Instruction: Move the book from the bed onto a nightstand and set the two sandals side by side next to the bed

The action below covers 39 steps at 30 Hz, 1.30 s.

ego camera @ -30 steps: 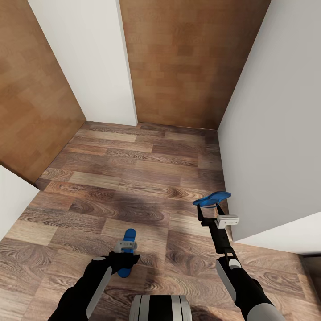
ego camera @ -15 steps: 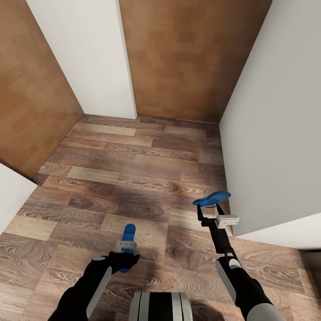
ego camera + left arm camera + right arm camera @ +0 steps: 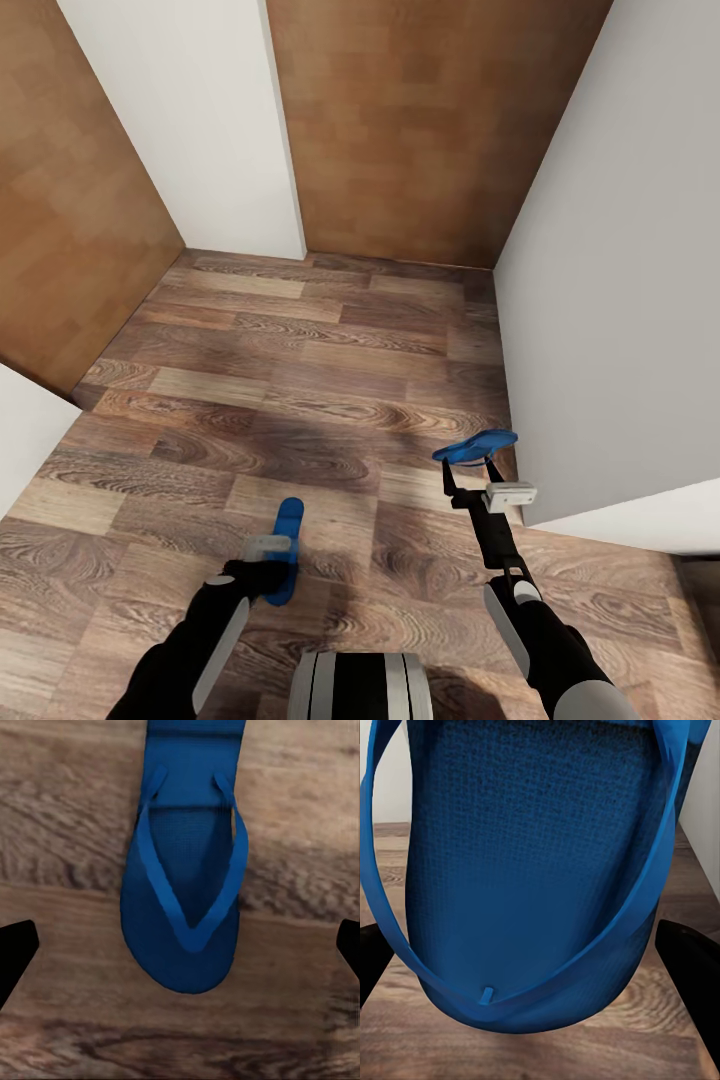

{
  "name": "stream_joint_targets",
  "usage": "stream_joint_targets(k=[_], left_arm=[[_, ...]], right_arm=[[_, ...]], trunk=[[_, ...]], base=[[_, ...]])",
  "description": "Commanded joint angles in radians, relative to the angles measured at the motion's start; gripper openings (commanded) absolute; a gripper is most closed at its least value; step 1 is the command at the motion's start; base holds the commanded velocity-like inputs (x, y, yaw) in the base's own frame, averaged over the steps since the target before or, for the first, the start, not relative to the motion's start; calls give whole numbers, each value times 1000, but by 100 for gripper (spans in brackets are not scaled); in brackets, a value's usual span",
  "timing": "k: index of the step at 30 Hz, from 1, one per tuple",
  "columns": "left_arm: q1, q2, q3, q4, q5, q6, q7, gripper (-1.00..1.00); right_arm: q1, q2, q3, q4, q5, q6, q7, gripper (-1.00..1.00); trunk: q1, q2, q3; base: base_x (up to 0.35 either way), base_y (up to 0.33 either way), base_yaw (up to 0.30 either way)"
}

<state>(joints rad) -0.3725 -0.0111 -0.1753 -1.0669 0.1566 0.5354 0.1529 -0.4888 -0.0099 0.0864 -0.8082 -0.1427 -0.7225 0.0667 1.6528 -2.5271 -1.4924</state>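
We see a narrow stretch of wood-plank floor (image 3: 300,400) closed in by a white wall (image 3: 620,250) along the right of the frame, a brown wooden door (image 3: 420,130) at the top centre, a second white wall (image 3: 190,120) at the upper left and another brown door (image 3: 70,220) on the far left. The open room lies in the middle of the floor, between these walls.

Our left claw (image 3: 270,565), low and left of centre in the head view, is open above one blue sandal (image 3: 285,545), whose long axis runs up the frame; in the left wrist view its toe end (image 3: 187,967) lies on the planks. Our right claw (image 3: 470,470), right of centre, pinches the other sandal (image 3: 478,444), which lies crosswise, just beside the right wall's corner. In the right wrist view its sole (image 3: 532,870) fills the space between the dark fingers (image 3: 690,960).
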Motion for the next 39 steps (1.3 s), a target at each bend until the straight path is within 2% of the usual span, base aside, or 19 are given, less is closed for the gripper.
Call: stream_joint_targets(k=[1, 3, 7, 13, 23, 34, 39], left_arm=[[0, 0, -4, 0, 13, -2, 46, 100], [0, -1, -6, 0, 16, -9, 83, 100], [0, -1, -8, 2, 18, -13, 104, 100], [0, -7, -15, 5, 18, -14, 107, 100], [0, -16, -31, 27, 17, -15, 106, 100], [0, -17, -34, 28, 17, -15, 106, 100], [0, -17, -53, 28, 17, -25, 106, 100]], right_arm=[[0, -1, 3, 3, -11, -3, 7, -100], [0, -1, 3, 5, -11, -3, 7, -100], [0, -1, 3, 11, -11, -4, 7, -100], [0, -1, 3, 12, -11, -5, 7, -100], [0, -1, 3, 12, -11, -5, 7, -100], [0, -1, 3, 12, -11, -5, 7, -100], [0, -1, 3, 12, -11, -5, 7, -100]], trunk=[[0, 0, -1], [0, 0, -1], [0, 0, -1], [0, 0, -1], [4, -3, -39], [4, -3, -39], [4, -3, -39]], base=[[0, 0, 0], [0, 0, 0], [0, 0, 0], [0, 0, 0], [0, 0, 0], [47, 0, 0], [127, 0, 0]])
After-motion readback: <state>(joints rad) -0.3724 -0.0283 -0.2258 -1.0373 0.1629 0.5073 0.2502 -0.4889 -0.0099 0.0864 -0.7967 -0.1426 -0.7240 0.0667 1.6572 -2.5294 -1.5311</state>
